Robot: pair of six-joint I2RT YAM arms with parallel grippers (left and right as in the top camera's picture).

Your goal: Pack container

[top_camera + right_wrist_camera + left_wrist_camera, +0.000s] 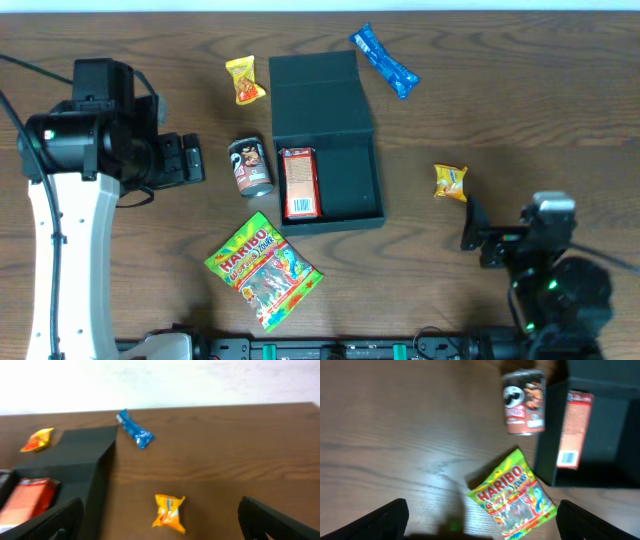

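The dark green container point(350, 175) lies open at the table's middle, its flap lid point(318, 92) folded back. A small red carton point(299, 182) lies inside at its left wall. It also shows in the left wrist view point(572, 427) and the right wrist view point(27, 497). My left gripper point(190, 160) is open and empty, left of a small can point(250, 166), with a Haribo bag point(512, 497) between its fingers' line of sight. My right gripper point(475, 235) is open and empty, just below an orange snack packet point(450, 183), which also shows in the right wrist view point(170, 512).
A Haribo bag point(263, 270) lies in front of the container. A yellow-red snack packet point(245, 80) lies left of the lid, and a blue wrapper point(385, 60) right of it. The can also shows in the left wrist view point(524, 402).
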